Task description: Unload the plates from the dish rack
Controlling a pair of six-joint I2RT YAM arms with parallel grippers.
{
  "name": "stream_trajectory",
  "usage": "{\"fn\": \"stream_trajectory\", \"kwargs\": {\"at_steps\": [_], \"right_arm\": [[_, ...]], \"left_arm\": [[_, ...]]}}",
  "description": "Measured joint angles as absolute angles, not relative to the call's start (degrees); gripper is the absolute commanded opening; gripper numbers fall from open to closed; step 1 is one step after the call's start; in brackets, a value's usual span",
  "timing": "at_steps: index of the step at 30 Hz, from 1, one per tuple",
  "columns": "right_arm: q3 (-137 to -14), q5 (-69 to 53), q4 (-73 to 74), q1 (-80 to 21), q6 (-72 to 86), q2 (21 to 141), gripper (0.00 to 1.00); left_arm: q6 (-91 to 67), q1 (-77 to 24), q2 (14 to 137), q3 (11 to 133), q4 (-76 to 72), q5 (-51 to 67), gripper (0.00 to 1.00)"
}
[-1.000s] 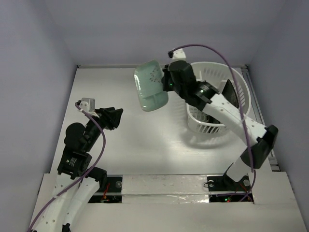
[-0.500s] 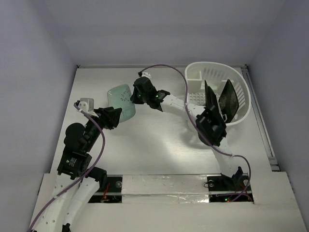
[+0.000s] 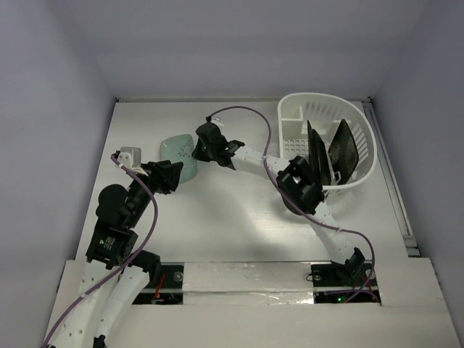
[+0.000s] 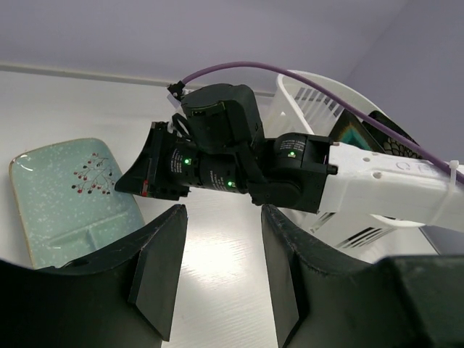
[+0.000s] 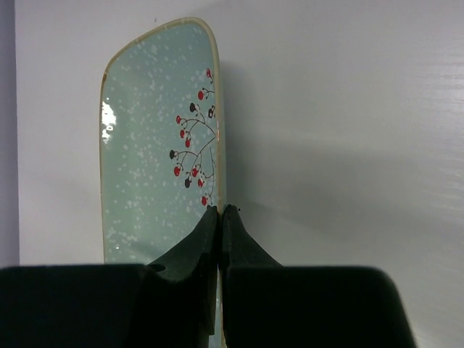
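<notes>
The small mint-green plate (image 3: 177, 153) with a red berry print lies low on the table's left-centre, flat or nearly so. My right gripper (image 3: 194, 148) is shut on its right rim (image 5: 217, 181), the fingertips (image 5: 220, 210) pinched together over the edge. Just below and left of the plate, my left gripper (image 3: 172, 176) stands open with nothing between its fingers (image 4: 221, 210); the plate (image 4: 65, 192) shows ahead to its left. Two dark plates (image 3: 316, 151) (image 3: 345, 148) stand upright in the white dish rack (image 3: 326, 98) at the far right.
The right arm's forearm (image 3: 254, 158) stretches across the table's middle from the rack towards the plate. Its purple cable (image 3: 239, 110) loops above it. The rack's slotted wall (image 4: 312, 94) stands behind the right wrist in the left wrist view.
The right arm has carried the mint-green plate from high beside the rack leftwards and down to the table. The left arm has not moved.
</notes>
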State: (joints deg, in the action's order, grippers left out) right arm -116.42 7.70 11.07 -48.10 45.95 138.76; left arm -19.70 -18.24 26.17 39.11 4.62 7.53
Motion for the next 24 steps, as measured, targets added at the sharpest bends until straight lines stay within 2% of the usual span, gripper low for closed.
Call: {"fn": "stream_trajectory", "kwargs": {"at_steps": [10, 13, 14, 18, 20, 24], "right_arm": [[-115.9, 3.4, 5.9, -48.1, 51.4, 141.1, 0.23], [-115.8, 2.5, 3.1, -48.1, 52.6, 141.1, 0.38], [-115.7, 2.3, 2.5, -48.1, 52.7, 141.1, 0.48], [-114.4, 1.7, 1.3, -48.1, 52.3, 140.4, 0.65], [-112.8, 1.5, 1.3, -48.1, 51.5, 139.1, 0.69], [-109.5, 1.5, 2.1, -48.1, 49.1, 133.1, 0.71]], "left_arm": [[-20.0, -18.2, 26.2, 39.1, 4.6, 7.9, 0.42], [-20.0, -18.2, 26.2, 39.1, 4.6, 8.1, 0.42], [-20.0, -18.2, 26.2, 39.1, 4.6, 8.2, 0.42], [-20.0, -18.2, 26.2, 39.1, 4.6, 8.4, 0.42], [-20.0, -18.2, 26.2, 39.1, 4.6, 8.4, 0.42], [-20.0, -18.2, 26.2, 39.1, 4.6, 8.4, 0.42]]}}
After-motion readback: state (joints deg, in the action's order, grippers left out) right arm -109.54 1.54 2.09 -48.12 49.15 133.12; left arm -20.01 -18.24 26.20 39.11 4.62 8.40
